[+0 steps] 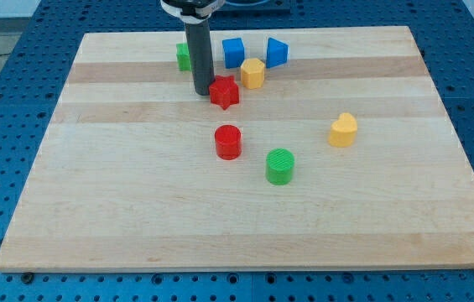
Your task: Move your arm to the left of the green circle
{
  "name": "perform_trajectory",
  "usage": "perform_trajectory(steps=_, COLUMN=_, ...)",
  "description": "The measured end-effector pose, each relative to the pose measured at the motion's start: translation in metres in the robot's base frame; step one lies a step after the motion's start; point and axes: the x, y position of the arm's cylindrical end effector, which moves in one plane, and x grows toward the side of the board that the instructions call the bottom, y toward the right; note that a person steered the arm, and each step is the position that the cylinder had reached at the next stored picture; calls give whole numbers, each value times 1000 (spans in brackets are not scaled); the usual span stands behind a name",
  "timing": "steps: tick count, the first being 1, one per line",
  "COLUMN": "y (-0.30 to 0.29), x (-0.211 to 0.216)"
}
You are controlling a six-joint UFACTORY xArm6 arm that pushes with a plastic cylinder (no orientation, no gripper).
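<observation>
Working from the view's left across, we first meet a green block [184, 56], half hidden behind our rod toward the view's top-left of my tip [202, 91]; its shape we cannot make out. My tip sits on the wooden board [94, 184] in its upper middle. We carry no claw, only the bare rod, so there is nothing spread or pinched to report.

Just to the view's right of my tip lies the red star [225, 92], close enough that we cannot tell whether they touch. Below my tip and slightly right stands the red cylinder [228, 142]. Up and right of my tip are a blue block [233, 52], a yellow block [252, 73] and another blue block [277, 52].

The green circle [280, 166], our target, stands well apart, down and to the right of my tip. Furthest right is a yellow heart-like block [343, 130].

We judge the approach barely begun. The next move calls for sliding toward the view's bottom, passing left of the red cylinder, then stopping in the bare patch just left of the green circle without nudging either.
</observation>
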Motion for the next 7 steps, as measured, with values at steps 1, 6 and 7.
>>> perform_trajectory(steps=1, y=-1, x=2)
perform_trajectory(steps=6, y=-78, x=99)
perform_trajectory(steps=7, y=-69, x=137)
